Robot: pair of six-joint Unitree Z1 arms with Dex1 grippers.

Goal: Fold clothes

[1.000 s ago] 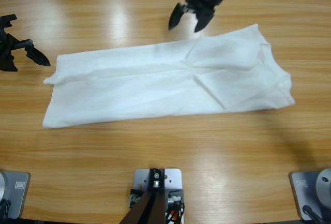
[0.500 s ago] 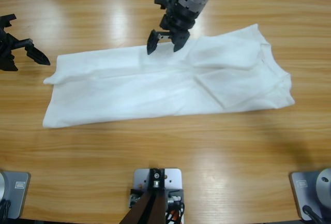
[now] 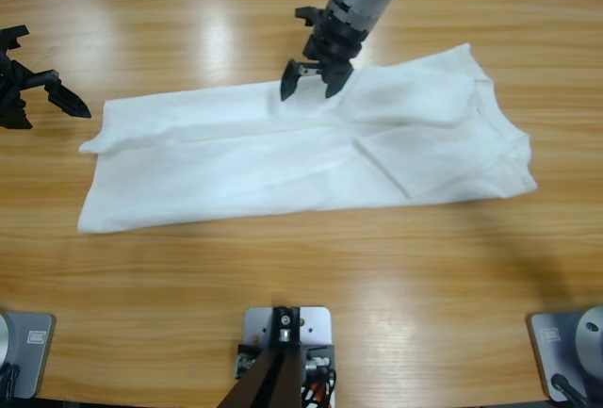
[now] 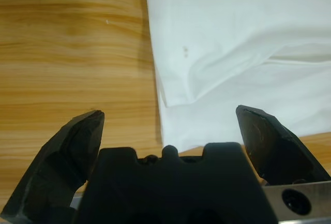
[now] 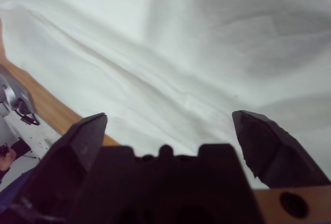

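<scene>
You have the T-shirt [image 3: 301, 149] lying lengthwise on the surface [image 3: 301, 276], sides already folded in, cross-folds left, with your right pincer [image 3: 310, 81] wide above its far edge and left pincer [image 3: 52, 97] wide beside its end.

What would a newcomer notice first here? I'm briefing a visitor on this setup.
A white T-shirt lies folded lengthwise into a long strip across the middle of the wooden table. The right hand hangs open over the shirt's far edge near the middle. The left hand waits open above bare wood at the shirt's left end.
</scene>
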